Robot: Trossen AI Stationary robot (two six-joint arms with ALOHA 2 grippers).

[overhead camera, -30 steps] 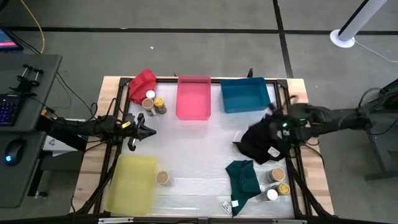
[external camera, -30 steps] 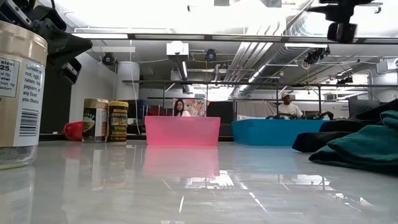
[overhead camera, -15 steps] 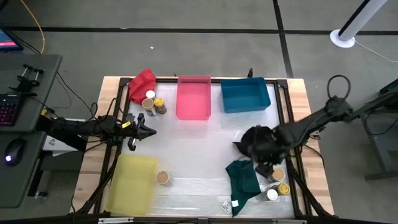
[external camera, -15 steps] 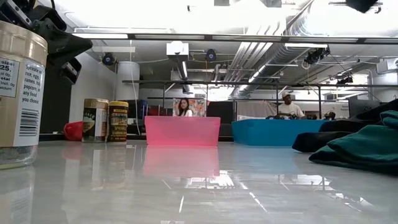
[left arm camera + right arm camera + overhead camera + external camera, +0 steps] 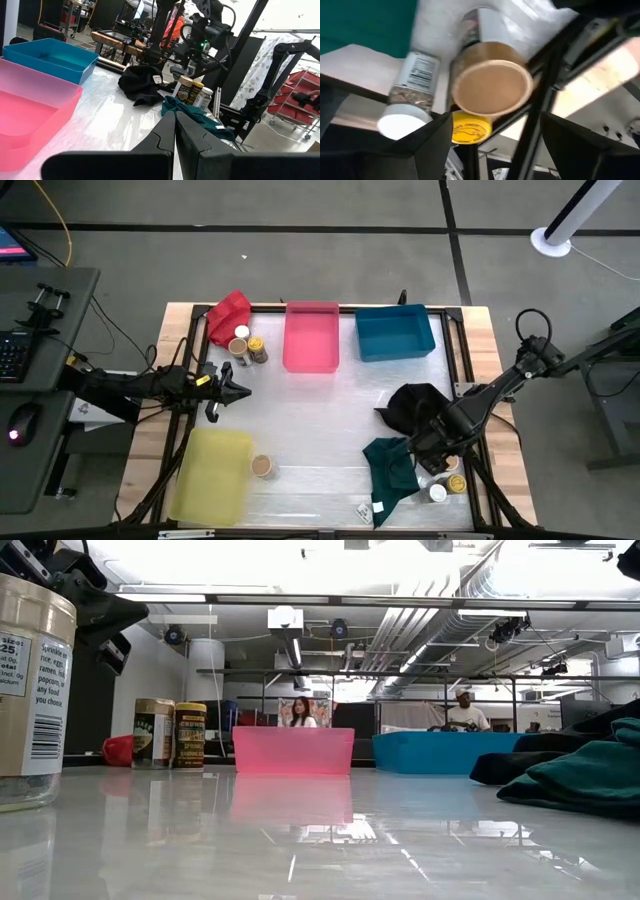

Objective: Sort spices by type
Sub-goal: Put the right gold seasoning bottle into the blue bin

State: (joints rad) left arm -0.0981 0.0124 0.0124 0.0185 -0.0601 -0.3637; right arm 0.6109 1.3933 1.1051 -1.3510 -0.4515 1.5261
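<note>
Three spice jars stand at the table's near right corner. The right wrist view shows a tan-lidded one (image 5: 492,85), a yellow-lidded one (image 5: 470,127) and a white-lidded one (image 5: 402,125). My right gripper (image 5: 438,458) hovers open just above them, pointing down, its fingers on either side of the tan-lidded jar without touching it. Three more jars (image 5: 247,343) stand by the red cloth at the far left. A tan-lidded jar (image 5: 261,466) stands beside the yellow tray, and a small white tag lies near the table's near edge. My left gripper (image 5: 225,390) waits shut at the left side.
A yellow tray (image 5: 212,473) sits at the near left. A pink tray (image 5: 311,335) and a blue tray (image 5: 393,332) sit at the far edge. A red cloth (image 5: 229,315), a black cloth (image 5: 415,405) and a teal cloth (image 5: 392,465) lie on the table. The frame rail runs close beside the right jars.
My right gripper has swung from above the black cloth toward the table's near edge. It has come down and tipped downward over the three jars at the near right corner. The jars and cloths have stayed in place.
</note>
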